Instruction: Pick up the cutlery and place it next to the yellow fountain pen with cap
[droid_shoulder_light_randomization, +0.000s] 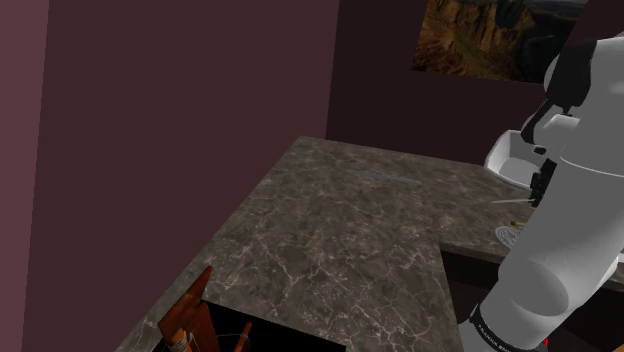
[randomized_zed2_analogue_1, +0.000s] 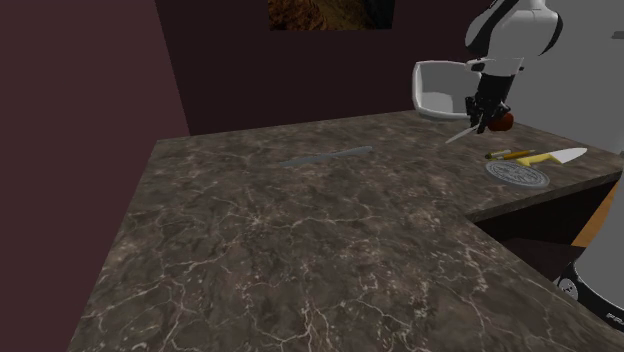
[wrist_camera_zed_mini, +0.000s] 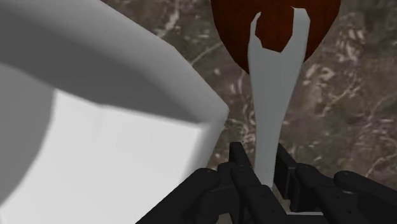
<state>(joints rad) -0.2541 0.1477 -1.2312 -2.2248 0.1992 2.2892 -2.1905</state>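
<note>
At the upper right of the second exterior view, the gripper (randomized_zed2_analogue_1: 483, 118) hangs over the dark marbled desk (randomized_zed2_analogue_1: 300, 250). Its fingers are clamped on the handle of a pale grey piece of cutlery (wrist_camera_zed_mini: 273, 108), beside a white container (randomized_zed2_analogue_1: 440, 90) and a red-brown round thing (wrist_camera_zed_mini: 273, 25). The yellow pen (randomized_zed2_analogue_1: 512, 155) lies on the desk near it, to the lower right, just beside a round grey disc (randomized_zed2_analogue_1: 517, 173).

Dark veined countertop (randomized_zed2_analogue_1: 300, 250), white tub (randomized_zed2_analogue_1: 440, 92), red-brown ball (wrist_camera_zed_mini: 232, 25), round grey disc (randomized_zed2_analogue_1: 518, 173); wall picture (droid_shoulder_light_randomization: 495, 35)
</note>
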